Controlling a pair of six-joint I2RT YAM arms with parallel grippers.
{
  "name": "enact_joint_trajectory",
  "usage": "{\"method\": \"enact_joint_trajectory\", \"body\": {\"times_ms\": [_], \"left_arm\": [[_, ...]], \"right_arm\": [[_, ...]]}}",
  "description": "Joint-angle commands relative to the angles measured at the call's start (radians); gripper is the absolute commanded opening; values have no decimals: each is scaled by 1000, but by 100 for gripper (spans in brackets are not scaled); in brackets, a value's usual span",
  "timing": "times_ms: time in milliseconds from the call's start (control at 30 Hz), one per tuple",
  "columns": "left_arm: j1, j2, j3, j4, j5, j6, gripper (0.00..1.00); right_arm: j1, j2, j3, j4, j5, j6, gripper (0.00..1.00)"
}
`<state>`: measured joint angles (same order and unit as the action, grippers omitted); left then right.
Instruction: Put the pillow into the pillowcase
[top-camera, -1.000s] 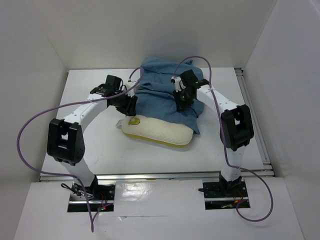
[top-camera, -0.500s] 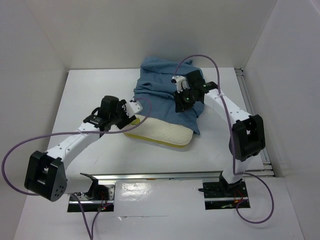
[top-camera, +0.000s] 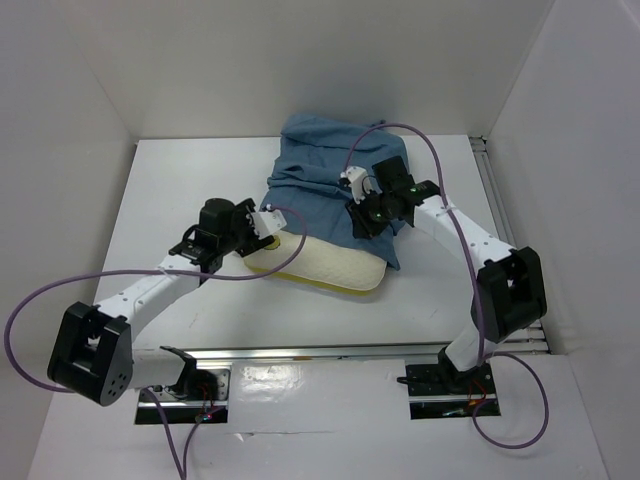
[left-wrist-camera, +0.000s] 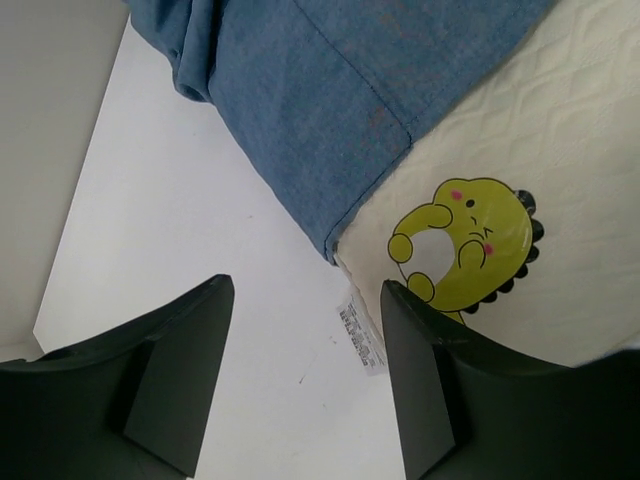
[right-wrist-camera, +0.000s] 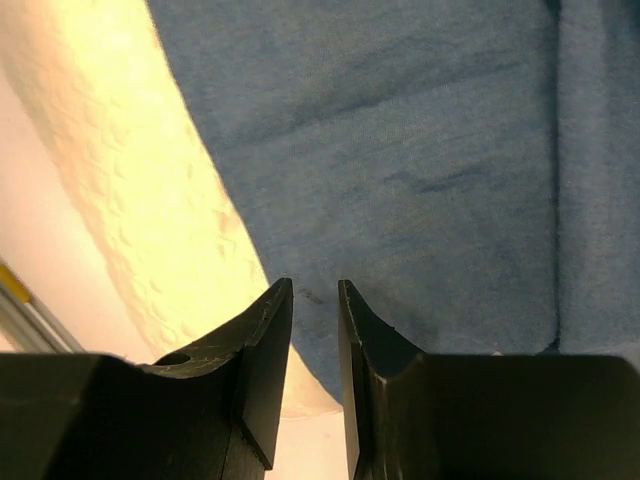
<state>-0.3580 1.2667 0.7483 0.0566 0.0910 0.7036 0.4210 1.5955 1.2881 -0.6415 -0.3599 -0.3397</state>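
The wrinkled dusty-blue cloth pillowcase at centre frame half-covers the cream-white cushion pillow. Left gripper fingers are spread; right gripper fingers nearly pressed together, holding nothing.

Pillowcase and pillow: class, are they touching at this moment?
Touching. The left wrist view shows the pillowcase hem lying directly on the pillow, overlapping it beside the yellow mark.

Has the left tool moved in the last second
Yes. In the top view the left tool has turned, its fingers staying at the pillow corner beside the pillowcase.
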Motion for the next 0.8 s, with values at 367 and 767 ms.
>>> {"method": "enact_joint_trajectory", "body": {"times_ms": [367,767], "left_arm": [[-13,95,108,6,105,-42,74],[-13,155,132,26,115,-84,74]], "right_arm": [[99,87,108,39,-159,139,34],[99,112,57,39,-168,192,34]]}}
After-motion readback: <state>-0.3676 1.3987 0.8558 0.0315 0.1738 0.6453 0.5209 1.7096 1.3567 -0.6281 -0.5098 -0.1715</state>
